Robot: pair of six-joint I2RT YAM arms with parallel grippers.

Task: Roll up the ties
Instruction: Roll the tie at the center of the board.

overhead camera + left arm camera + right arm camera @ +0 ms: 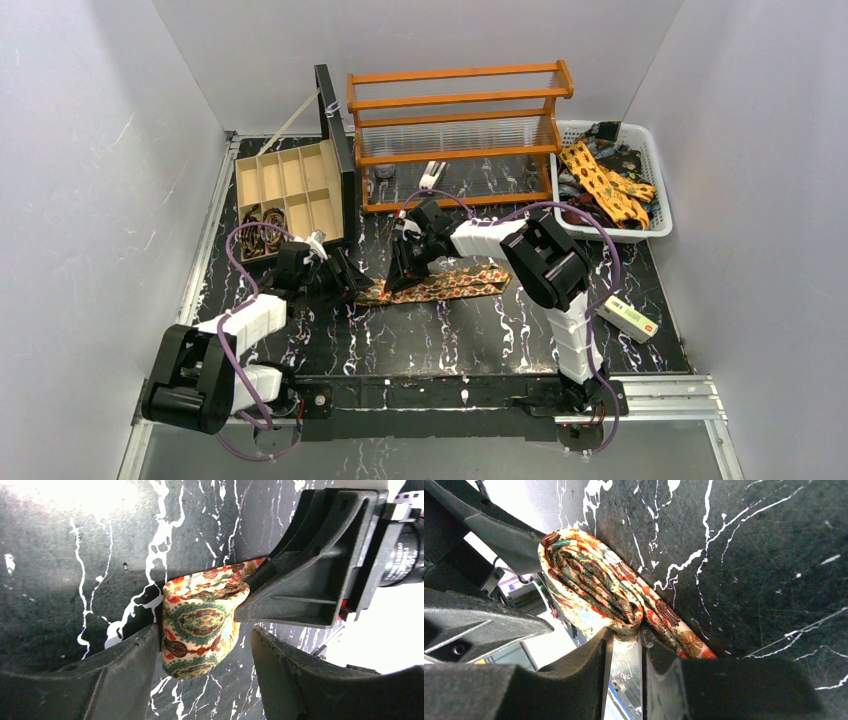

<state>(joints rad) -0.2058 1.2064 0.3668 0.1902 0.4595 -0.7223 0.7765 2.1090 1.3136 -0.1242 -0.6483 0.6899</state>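
1. The brown-red fabric tie with gold-green motifs lies on the black, white-veined marbled surface, between the two arms. Its left end is wound into a loose, flattened coil, and the rest runs right as a flat strip.
2. The right gripper is clenched narrow, nipping the coil's edge between its very tips.
3. The left gripper is released. Its jaws stand wide on either side of the coil, one finger touching the fabric and the other apart from it.
4. Risk: the coil looks slack and oval. If the right gripper lets go before the left one closes, the layers would likely spring open.
5. Risk: the hold sits only on an edge, at the fingertips. Turning from there could drag the inner layers out sideways, so the roll telescopes into a cone.
6. Risk: both grippers crowd the same small coil, so closing or twisting either could knock it against the other.
7. Risk: the flat strip may feed in skewed and leave a lopsided roll.
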